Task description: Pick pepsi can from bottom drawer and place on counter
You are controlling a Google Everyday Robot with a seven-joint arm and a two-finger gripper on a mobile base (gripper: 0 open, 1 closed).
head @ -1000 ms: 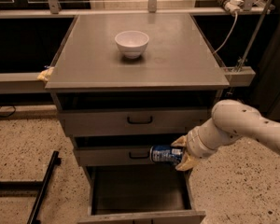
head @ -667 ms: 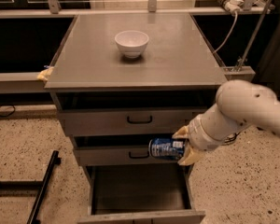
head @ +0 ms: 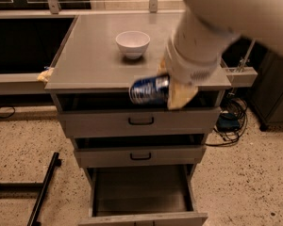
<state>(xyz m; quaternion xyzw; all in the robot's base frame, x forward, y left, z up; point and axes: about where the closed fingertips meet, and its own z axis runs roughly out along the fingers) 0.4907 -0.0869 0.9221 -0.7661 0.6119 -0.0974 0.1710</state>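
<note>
The pincer (head: 175, 92), clenched on the can (head: 149, 89), holds it on its side, long axis left-right and sticking out leftward, at the near edge of the tabletop (head: 94, 55), so the landing spot probably lies farther in, near-right of the bowl (head: 132, 43).

Speckled terrazzo floor (head: 19, 145), black cables (head: 230, 132) at right, black metal bar (head: 43, 188) left.

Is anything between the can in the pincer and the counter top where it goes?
Nothing visible blocks it. The pincer holds the pepsi can sideways at the front edge of the counter; the only thing on top is the white bowl, farther back.
</note>
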